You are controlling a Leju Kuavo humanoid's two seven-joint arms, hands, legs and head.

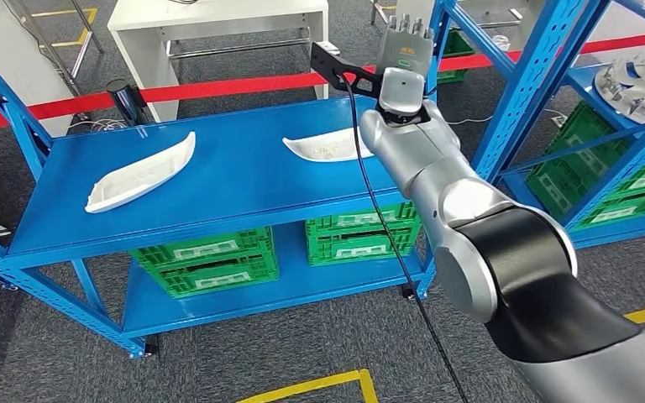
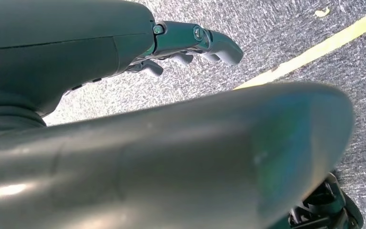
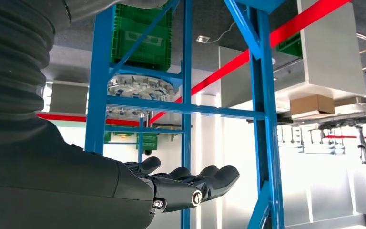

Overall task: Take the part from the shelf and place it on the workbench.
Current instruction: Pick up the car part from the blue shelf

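Right hand raised over the blue shelf, no part taken yet.
Left hand [image 2: 195, 45] hangs empty, fingers loosely apart; one white part [image 1: 141, 173] lies near the shelf's [image 1: 235, 180] left edge, another [image 1: 326, 145] toward its right edge; right hand [image 1: 407, 44], spread and empty, should descend slowly, I think.

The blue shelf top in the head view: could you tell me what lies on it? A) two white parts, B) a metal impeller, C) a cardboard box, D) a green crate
A: two white parts, one toward the left and one nearer the right arm, lie on the top of the blue shelf; the green crates sit on the level below.
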